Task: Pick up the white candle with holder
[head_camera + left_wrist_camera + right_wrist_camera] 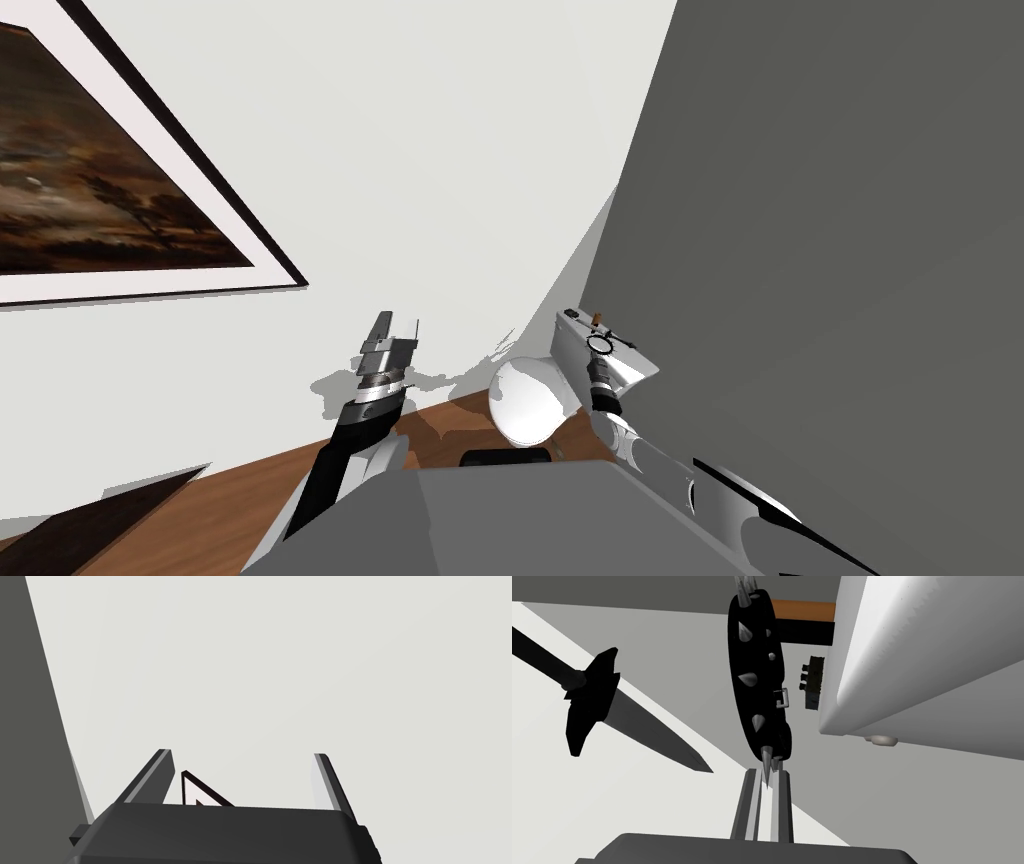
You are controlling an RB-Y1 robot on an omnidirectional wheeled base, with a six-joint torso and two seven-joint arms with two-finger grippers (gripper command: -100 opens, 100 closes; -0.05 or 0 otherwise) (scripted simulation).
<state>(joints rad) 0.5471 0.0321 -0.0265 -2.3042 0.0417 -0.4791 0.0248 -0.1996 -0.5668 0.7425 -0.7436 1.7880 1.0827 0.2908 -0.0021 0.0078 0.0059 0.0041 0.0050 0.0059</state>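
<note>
Two fingers of the left gripper (242, 753) are standing spread apart, grasping nothing, before the white wall (300, 651). Right gripper (769, 772) fingers are clenching on a spike at the rim of the black spiked collar (757, 676), a large white block (912, 666) sitting just beside it.

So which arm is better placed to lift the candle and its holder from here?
Right. The right claw is closed on a spike of the black spiked ring beside the white block. The left claw stands open, facing bare wall.
</note>
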